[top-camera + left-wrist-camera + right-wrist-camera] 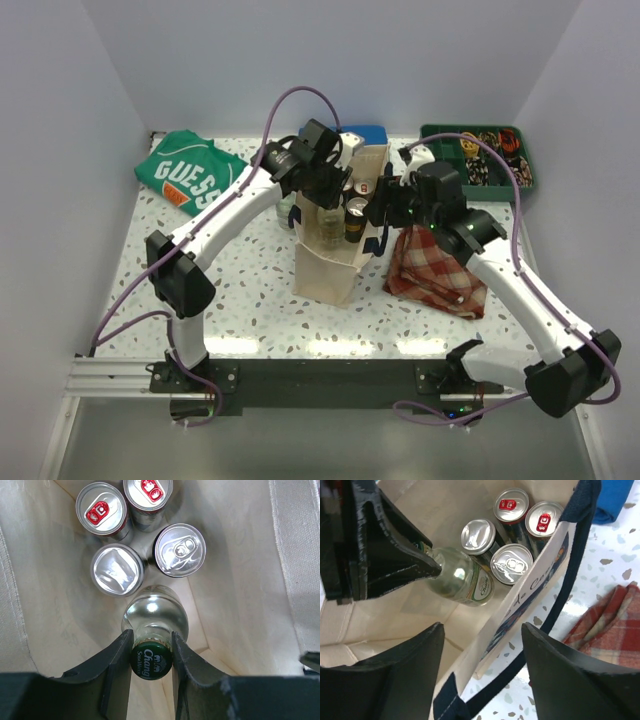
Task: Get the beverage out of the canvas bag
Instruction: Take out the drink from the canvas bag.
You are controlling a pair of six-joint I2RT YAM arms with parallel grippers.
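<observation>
- My left tool (151,647) is closed tight on the neck of the clear glass soda-water bottle (155,612), one finger on each side just under its green crown cap (151,662). I hold it there because the neck is the only part narrow enough to pinch from above.
- The bottle stands inside the upright cream canvas bag (325,270), at the end nearest my left wrist camera. It looks slightly tilted in my grip, and I cannot tell whether its base has left the bag's floor.
- Four drink cans share the bag, packed close at the far end: two with red pull-tabs (102,510), one plain silver top (117,570) and one dark-sided can (179,550). The two nearest ones sit just beside the bottle, so I judge a straight upward pull to be the safest way out.
- My right tool (482,635) is partly open and holds nothing. It straddles the bag's side wall, one finger inside and one outside, near the dark navy handle (585,500). I judge it is placed there to pinch the wall and hold the soft bag down while the bottle rises.
- The bag rests on the speckled tabletop (250,290), with the crumpled red plaid cloth (605,625) just beside it on my right.
- The beverage is gripped but not yet out.
</observation>
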